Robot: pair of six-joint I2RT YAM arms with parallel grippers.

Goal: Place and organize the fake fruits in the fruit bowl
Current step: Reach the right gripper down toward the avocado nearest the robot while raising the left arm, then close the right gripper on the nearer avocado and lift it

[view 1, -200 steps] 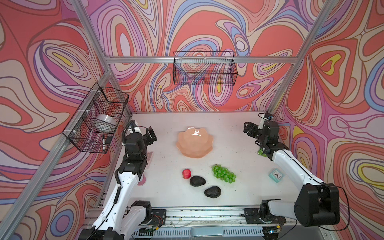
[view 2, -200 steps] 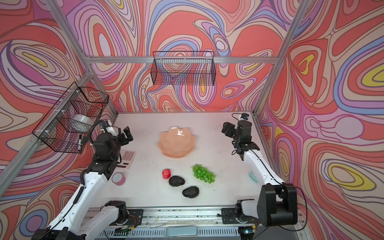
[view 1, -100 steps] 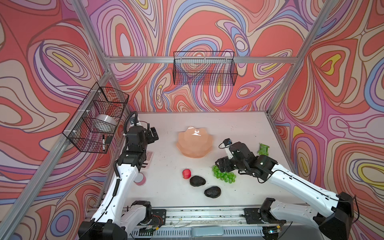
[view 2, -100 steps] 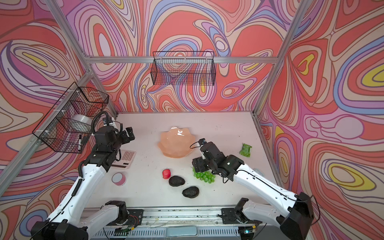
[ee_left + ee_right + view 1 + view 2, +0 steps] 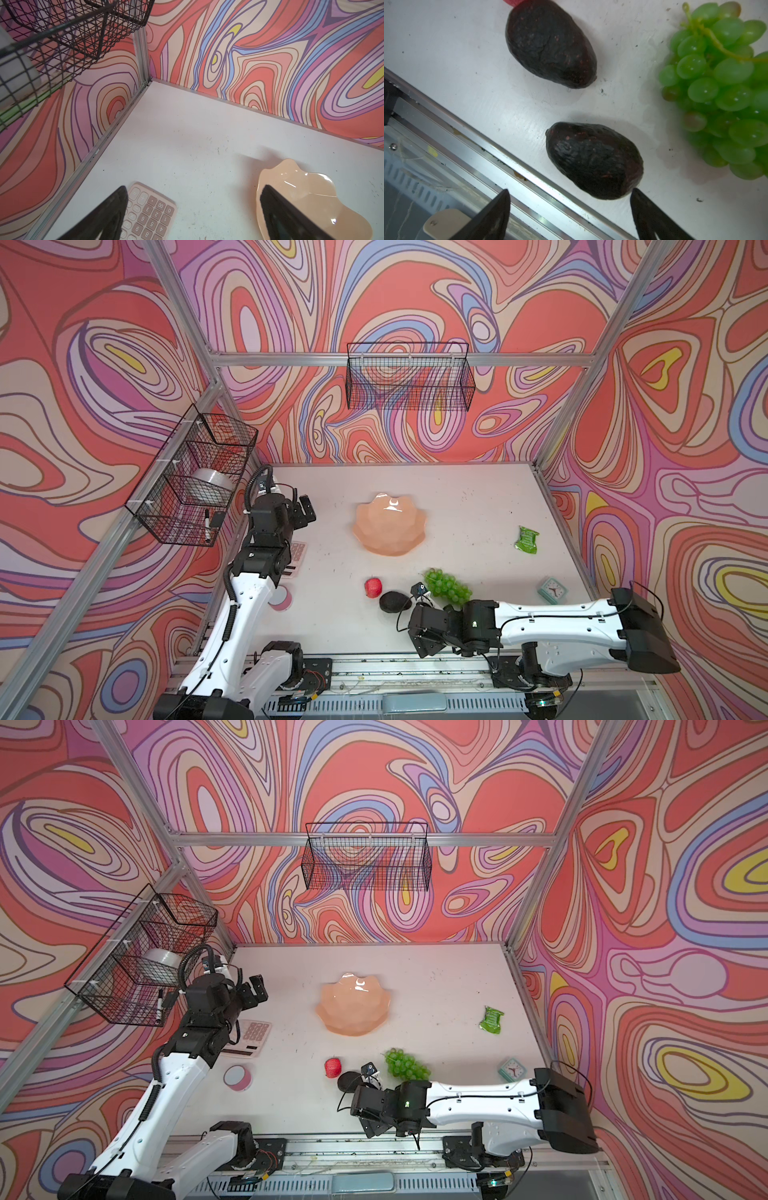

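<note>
Avocado (image 5: 593,160) loose beside wide-open right tool (image 5: 570,192).

A robotics lab test cell: aluminium frame (image 5: 291,359), swirl-printed wall panels (image 5: 104,344), hanging wire baskets (image 5: 409,381), and a white tabletop (image 5: 457,497) with two robot arms (image 5: 245,605) mounted on its front rail (image 5: 374,668).

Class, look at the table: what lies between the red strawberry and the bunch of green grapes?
One dark avocado, beside the strawberry and apart from the grapes, as both top views show.
</note>
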